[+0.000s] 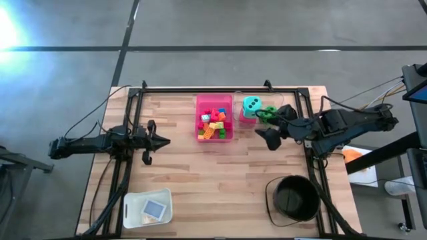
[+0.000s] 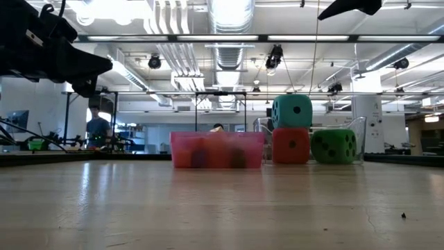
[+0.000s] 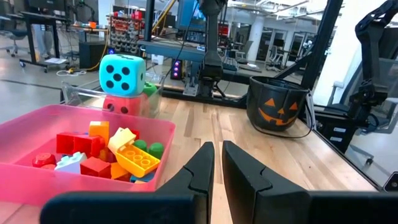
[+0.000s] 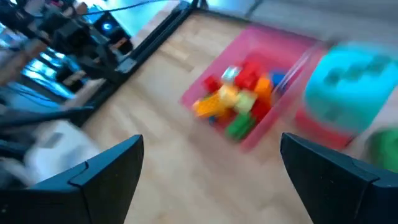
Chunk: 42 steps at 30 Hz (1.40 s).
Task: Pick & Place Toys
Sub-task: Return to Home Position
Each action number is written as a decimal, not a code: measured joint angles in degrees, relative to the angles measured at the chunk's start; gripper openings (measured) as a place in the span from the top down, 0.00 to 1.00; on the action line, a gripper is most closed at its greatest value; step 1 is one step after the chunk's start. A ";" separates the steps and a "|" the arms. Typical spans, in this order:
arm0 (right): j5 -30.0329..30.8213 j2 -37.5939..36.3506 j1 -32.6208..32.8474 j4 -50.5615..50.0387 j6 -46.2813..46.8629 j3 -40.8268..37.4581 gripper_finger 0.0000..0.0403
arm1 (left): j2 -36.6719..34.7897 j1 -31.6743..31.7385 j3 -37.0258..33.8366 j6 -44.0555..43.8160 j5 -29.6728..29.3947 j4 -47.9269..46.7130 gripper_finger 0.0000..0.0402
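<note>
Nearest the overhead camera, both arms are held above the tabletop [image 1: 220, 180]. The left gripper [image 1: 164, 141] is at the left side, well apart from the tray [image 1: 214, 97]. The right gripper [image 1: 273, 128] is just beside the dice. The bricks [image 1: 213, 125] are heaped in the tray. The teal die [image 1: 251, 104] is stacked on the red die [image 1: 245, 120], with the green die [image 1: 269, 111] next to them. A bucket [image 1: 270, 200] is set near the right front corner.

In the low view, the tray [image 2: 217, 149] and the three dice are seen standing on the tabletop, with both arms high above it.

In the left wrist view, the left fingers [image 3: 199, 168] are drawn almost together, with only a slit between them, and nothing is held.

In the right wrist view, the right fingers [image 4: 112, 174] are spread wide and empty to the right of the tray [image 4: 292, 87].

The bricks are judged light, hard and slick, and are best pinched across two flat sides rather than the studs. The dice look soft, light and bulky, so widely spread fingers would be needed, set across opposite faces.
</note>
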 joint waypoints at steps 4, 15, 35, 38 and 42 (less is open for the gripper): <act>1.94 -2.70 0.92 -0.70 -10.12 0.00 0.08 | 0.00 0.01 0.00 0.00 0.00 0.00 0.91; 15.08 -21.11 13.30 -8.66 -15.66 -6.06 0.08 | 0.00 0.01 0.00 -0.02 0.00 0.01 0.91; -8.79 -49.13 16.47 33.84 -36.28 -40.13 0.08 | 0.00 0.01 0.00 -0.17 0.00 0.00 0.91; -8.89 -51.05 14.98 31.32 -36.50 -41.23 0.08 | 0.00 0.00 0.00 -0.16 0.00 0.02 0.91; -8.89 -53.06 12.24 27.44 -36.71 -42.72 0.08 | 0.00 0.02 0.00 -0.15 0.00 0.02 0.91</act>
